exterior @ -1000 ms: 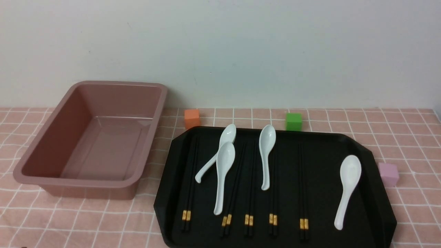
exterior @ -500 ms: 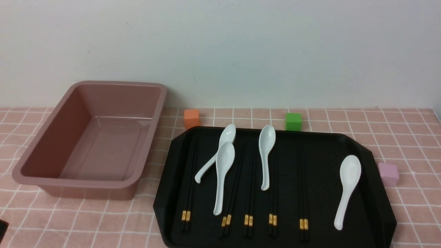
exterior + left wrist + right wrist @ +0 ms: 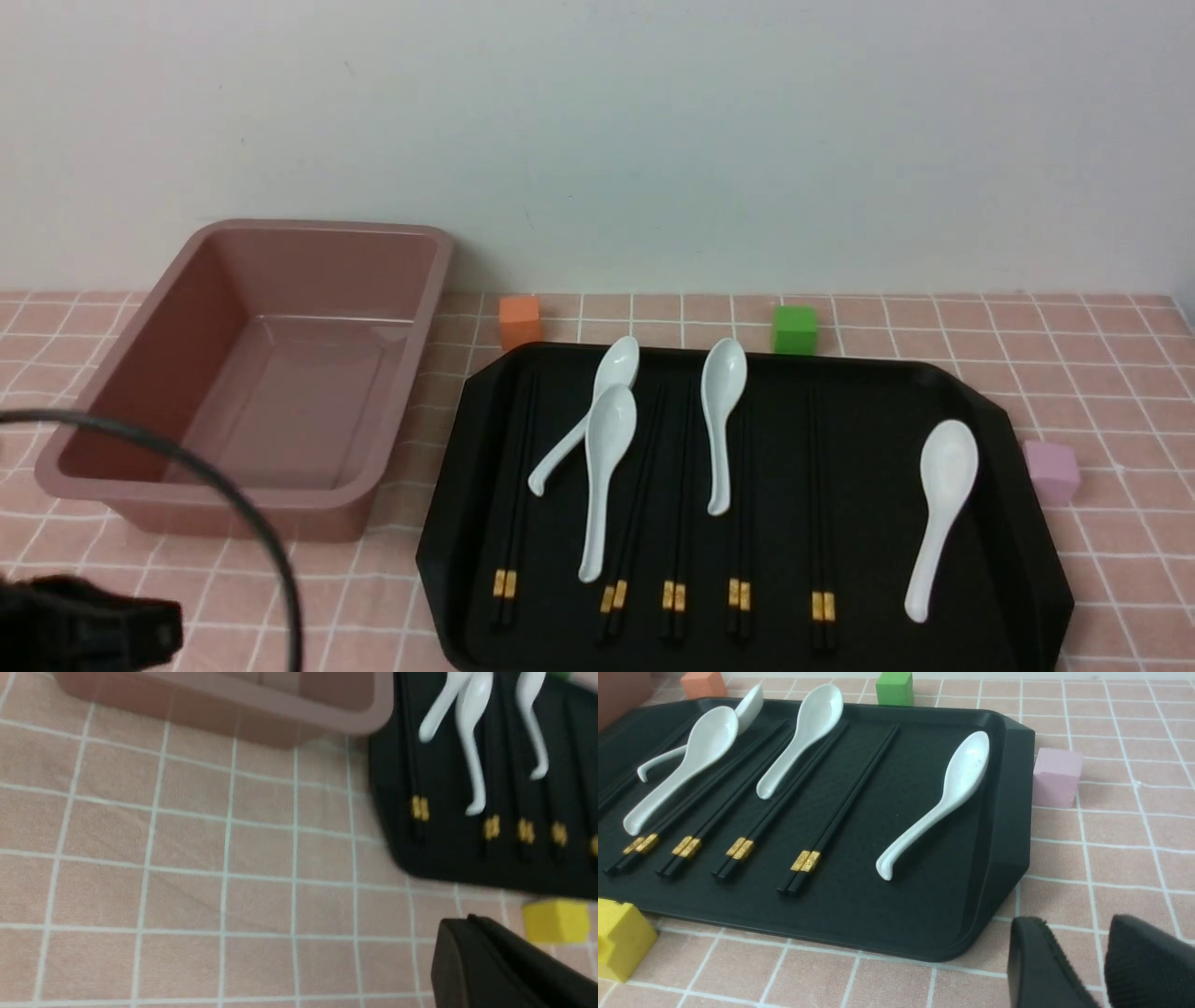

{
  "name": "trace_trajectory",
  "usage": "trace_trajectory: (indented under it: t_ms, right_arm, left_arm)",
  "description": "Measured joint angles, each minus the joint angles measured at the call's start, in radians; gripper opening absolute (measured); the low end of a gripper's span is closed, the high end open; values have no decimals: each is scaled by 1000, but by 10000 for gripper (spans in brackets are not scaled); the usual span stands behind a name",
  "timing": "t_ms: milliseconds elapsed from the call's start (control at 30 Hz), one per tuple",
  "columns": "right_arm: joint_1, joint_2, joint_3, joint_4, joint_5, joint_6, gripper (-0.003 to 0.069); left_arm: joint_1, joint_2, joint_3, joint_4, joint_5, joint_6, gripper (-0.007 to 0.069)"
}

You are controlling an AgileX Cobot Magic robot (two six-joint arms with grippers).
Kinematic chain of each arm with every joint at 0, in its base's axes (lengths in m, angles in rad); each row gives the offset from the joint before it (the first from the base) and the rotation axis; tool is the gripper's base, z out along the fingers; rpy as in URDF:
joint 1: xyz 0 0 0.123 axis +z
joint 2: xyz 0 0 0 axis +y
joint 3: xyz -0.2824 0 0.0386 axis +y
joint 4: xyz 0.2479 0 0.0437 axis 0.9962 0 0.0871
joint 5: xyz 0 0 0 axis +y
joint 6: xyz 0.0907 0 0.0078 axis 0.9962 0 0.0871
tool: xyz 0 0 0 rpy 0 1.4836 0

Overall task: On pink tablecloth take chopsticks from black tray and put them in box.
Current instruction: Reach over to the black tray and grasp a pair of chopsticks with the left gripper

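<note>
Several pairs of black chopsticks (image 3: 822,485) with gold bands lie lengthwise in the black tray (image 3: 971,420), among white spoons (image 3: 943,513). The empty pink-brown box (image 3: 252,373) stands left of the tray on the pink tablecloth (image 3: 1120,373). My left arm (image 3: 84,625) shows at the lower left corner. In the left wrist view my left gripper (image 3: 469,919) is shut and empty above the cloth, near the tray's front left corner (image 3: 402,858). My right gripper (image 3: 1083,933) is open and empty over the cloth, off the tray's front right corner (image 3: 1004,877).
An orange cube (image 3: 520,322) and a green cube (image 3: 795,329) sit behind the tray. A pink cube (image 3: 1052,471) sits at its right. A yellow cube (image 3: 556,921) lies at the tray's front edge. A wall stands behind.
My left arm and its black cable have risen into the front view's lower left corner. Tray, chopsticks, spoons and box have not moved.
</note>
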Motion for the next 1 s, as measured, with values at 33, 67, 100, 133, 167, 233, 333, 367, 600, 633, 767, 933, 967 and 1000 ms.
trace_trajectory:
  t_ms: [33, 67, 100, 133, 167, 233, 333, 367, 600, 633, 767, 933, 967, 1000]
  right_arm:
    - [0, 0, 0, 0, 0, 0, 240]
    - [0, 0, 0, 0, 0, 0, 240]
    - [0, 0, 0, 0, 0, 0, 240]
    - [0, 0, 0, 0, 0, 0, 240]
    - [0, 0, 0, 0, 0, 0, 240]
    - [0, 0, 0, 0, 0, 0, 240]
    - [0, 0, 0, 0, 0, 0, 240]
    - [0, 0, 0, 0, 0, 0, 240]
    - [0, 0, 0, 0, 0, 0, 240]
    - [0, 0, 0, 0, 0, 0, 240]
    - [0, 0, 0, 0, 0, 0, 240]
    - [0, 0, 0, 0, 0, 0, 240]
    - [0, 0, 0, 0, 0, 0, 240]
    - [0, 0, 0, 0, 0, 0, 240]
  left_arm:
    - [0, 60, -31, -10, 10, 16, -13]
    - [-2, 164, -75, -33, 19, 34, -13]
    - [-7, 223, -111, -42, 24, 41, -13]
    - [-17, 296, -146, -46, 32, 45, -13]
    - [-23, 310, -154, -47, 36, 47, -13]
    - [-69, 473, -236, -44, 68, 49, -13]
    - [-198, 646, -365, -24, 93, 49, -13]
    - [-208, 655, -382, -21, 93, 48, -13]
    - [-482, 871, -646, 187, 113, -168, -13]
    - [-484, 874, -646, 193, 114, -177, -13]
    - [-491, 916, -681, 299, 116, -325, -13]
    - [-457, 980, -682, 323, 116, -348, 23]
    - [-450, 997, -682, 321, 115, -349, 43]
    - [-444, 1007, -682, 319, 115, -349, 60]
